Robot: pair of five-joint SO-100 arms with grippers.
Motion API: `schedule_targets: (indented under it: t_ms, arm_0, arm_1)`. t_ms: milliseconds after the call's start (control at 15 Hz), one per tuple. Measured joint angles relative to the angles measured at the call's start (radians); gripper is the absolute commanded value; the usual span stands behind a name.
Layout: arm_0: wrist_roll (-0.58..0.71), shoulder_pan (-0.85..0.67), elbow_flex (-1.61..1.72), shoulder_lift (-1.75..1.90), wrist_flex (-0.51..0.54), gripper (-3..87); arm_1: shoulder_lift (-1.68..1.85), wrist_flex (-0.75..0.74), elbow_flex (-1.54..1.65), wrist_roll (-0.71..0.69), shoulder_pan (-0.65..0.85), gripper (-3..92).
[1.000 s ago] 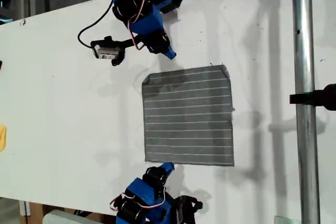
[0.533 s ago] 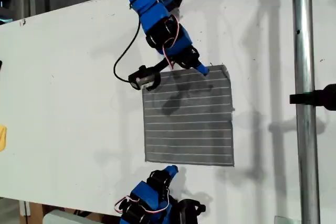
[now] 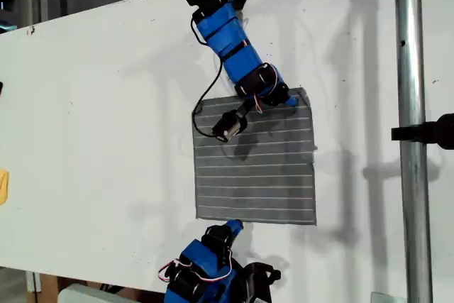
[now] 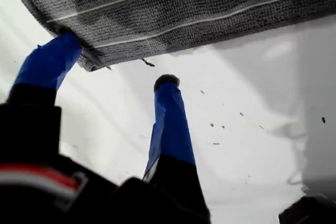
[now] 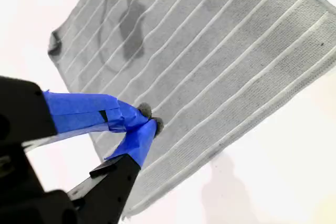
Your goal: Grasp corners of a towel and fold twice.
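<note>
exterior view: towel (image 3: 255, 168) flat on table (image 3: 92, 125), my first gripper (image 4: 113, 72) jaws wide, my second gripper (image 5: 147, 119) jaws closed empty

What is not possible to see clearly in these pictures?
- Second wrist view: the towel part behind my second claw; the claw covers it.
- First wrist view: most of the towel, cut off by the picture edge beyond my first claw.
- Exterior view: the towel part under my first arm.
</note>
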Motion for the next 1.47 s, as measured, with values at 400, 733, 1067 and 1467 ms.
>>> schedule_targets:
  t_ms: [400,733,1067,1467]
  arm_0:
    - [0.000,0.002,0.000,-0.006,-0.003,-2.8]
    - [-0.008,0.000,0.009,-0.008,0.000,-2.8]
    - [-0.009,0.005,-0.095,-0.118,0.080,-2.8]
    - [0.152,0.126,-0.563,-0.520,0.212,39.3]
  arm_1:
    - [-0.132,-0.120,-0.043,0.000,-0.023,12.4]
    - [-0.204,-0.261,-0.098,-0.012,-0.026,-0.3]
    - [-0.206,-0.265,-0.095,-0.041,-0.002,-0.3]
    - [-0.196,-0.267,-0.087,-0.054,0.000,-0.3]
